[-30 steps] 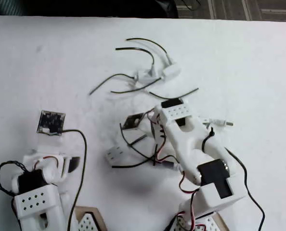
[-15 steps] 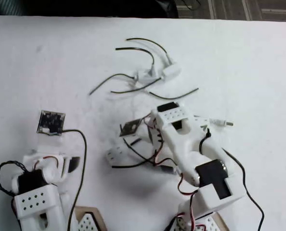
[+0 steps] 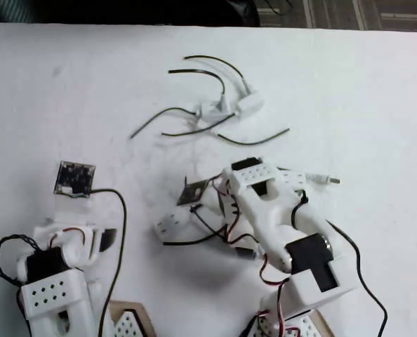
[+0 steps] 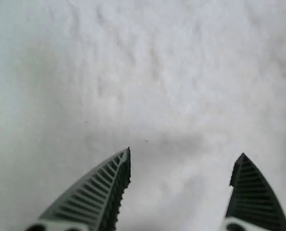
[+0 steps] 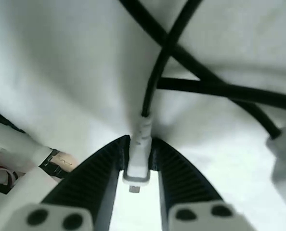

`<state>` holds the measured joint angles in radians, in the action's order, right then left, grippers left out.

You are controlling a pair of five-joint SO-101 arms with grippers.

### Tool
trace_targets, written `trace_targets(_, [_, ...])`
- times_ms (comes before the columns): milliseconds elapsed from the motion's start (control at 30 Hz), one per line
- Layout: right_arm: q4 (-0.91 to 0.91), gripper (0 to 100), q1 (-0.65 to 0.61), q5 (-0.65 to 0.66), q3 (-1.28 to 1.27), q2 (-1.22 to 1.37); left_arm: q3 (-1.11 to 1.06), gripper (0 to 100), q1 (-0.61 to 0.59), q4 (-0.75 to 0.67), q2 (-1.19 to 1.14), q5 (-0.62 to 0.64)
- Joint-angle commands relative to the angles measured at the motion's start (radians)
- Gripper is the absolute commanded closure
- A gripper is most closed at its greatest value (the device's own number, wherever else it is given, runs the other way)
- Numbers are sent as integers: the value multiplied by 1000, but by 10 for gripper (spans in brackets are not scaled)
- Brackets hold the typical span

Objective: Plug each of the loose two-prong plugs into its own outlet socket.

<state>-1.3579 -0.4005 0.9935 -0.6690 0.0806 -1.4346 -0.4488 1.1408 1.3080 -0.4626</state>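
Right gripper (image 5: pixel 139 156): fingers pinched on white plug (image 5: pixel 142 139), lower centre of wrist frame
Black cord (image 5: pixel 157 82) runs off toward top; lengthwise grip likely keeps plug aligned for socket
Left gripper (image 4: pixel 185 152): fingers spread wide, empty, over bare table (image 4: pixel 133 72)
Other plugs already in sockets upper centre, high view

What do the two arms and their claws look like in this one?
The left arm and right arm are white plastic with perforated panels and black motor blocks. Black cables and thin red wires run along them. The left claw and right claw have dark, pointed, ridged fingers.
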Motion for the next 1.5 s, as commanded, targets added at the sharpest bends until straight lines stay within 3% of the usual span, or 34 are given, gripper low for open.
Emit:
trace_targets(0, [-38,984,-12,-9,6,-36,3,669,-8,-15,15,-8])
trace_targets(133, [-143,981,-12,-46,40,-179,2,669,-8,-15,15,-8])
trace_targets(433, [-191,981,-25,-397,84,-624,2,669,-8,-15,15,-8])
trace_targets(733, [-68,981,-257,-773,84,-771,31,669,53,-66,15,5])
trace_targets(900, [67,981,-366,-1011,80,-777,106,669,87,-137,15,155])
trace_targets(1167, [248,981,-407,-1135,78,-780,230,670,147,-213,15,411])
trace_targets(1267, [271,981,-407,-1155,77,-780,262,749,177,-245,15,473])
trace_targets(1400, [272,981,-417,-1174,77,-782,290,983,229,-285,15,483])
trace_targets(1467, [268,981,-440,-1174,68,-794,296,956,254,-285,15,488])
